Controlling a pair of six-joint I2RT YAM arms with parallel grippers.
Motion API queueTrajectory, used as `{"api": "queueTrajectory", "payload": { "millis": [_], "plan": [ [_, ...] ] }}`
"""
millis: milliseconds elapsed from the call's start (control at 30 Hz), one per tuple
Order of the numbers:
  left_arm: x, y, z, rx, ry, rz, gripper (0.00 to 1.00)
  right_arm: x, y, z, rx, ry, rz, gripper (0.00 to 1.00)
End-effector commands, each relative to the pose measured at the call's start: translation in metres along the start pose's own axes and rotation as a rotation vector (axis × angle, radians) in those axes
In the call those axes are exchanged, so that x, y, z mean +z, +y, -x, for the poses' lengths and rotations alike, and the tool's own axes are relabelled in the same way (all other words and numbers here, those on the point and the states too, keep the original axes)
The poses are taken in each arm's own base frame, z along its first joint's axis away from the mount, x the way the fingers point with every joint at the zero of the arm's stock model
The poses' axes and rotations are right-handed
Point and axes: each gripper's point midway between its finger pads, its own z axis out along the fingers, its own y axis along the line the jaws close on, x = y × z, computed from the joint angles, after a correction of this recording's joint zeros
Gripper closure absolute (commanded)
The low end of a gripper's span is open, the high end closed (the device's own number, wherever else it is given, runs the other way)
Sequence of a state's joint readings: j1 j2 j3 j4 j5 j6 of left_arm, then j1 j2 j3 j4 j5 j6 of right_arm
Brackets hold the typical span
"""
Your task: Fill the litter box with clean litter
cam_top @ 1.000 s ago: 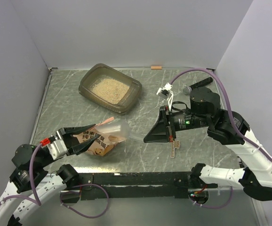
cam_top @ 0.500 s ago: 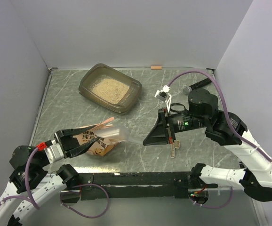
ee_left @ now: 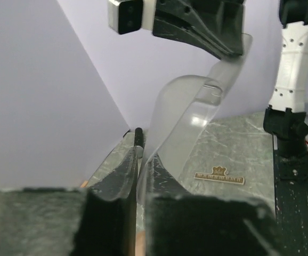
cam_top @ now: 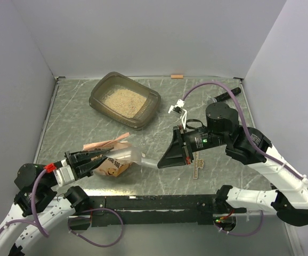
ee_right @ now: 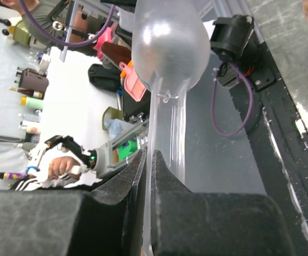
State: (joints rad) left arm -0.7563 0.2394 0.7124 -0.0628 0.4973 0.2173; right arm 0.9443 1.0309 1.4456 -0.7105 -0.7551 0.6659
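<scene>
From the right, on the near side of the litter box point(cam_top: 98, 90), my right arm reaches in with its forearm about level and the wrist turned to the left. The right gripper point(cam_top: 162, 161) is clamped on the handle of a clear scoop point(cam_top: 130, 154). My left arm lies low and points to the scoop bowl. The left gripper point(cam_top: 96, 159) has its fingers almost together over the litter pouch point(cam_top: 111, 166), which lies close to the box. They pinch the edge of the scoop bowl. Clean litter point(cam_top: 123, 100) lies inside the box.
</scene>
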Motion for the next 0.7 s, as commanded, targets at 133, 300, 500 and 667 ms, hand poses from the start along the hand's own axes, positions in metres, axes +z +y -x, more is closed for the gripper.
{"api": "queueTrajectory", "payload": {
  "millis": [133, 300, 500, 667],
  "plan": [
    [0.008, -0.005, 0.005, -0.017, -0.018, -0.047, 0.99, 0.0, 0.013, 0.004, -0.069, -0.03, 0.063, 0.82],
    [0.004, 0.009, 0.02, -0.068, 0.023, 0.017, 0.99, -0.008, 0.005, 0.008, -0.164, -0.085, -0.001, 0.45],
    [-0.002, 0.008, 0.021, -0.127, 0.074, 0.028, 0.99, -0.026, -0.002, 0.038, -0.422, -0.266, -0.096, 0.26],
    [-0.006, 0.018, 0.023, -0.218, 0.113, 0.109, 0.99, -0.028, -0.013, 0.043, -0.573, -0.321, -0.117, 0.15]
  ]
}}
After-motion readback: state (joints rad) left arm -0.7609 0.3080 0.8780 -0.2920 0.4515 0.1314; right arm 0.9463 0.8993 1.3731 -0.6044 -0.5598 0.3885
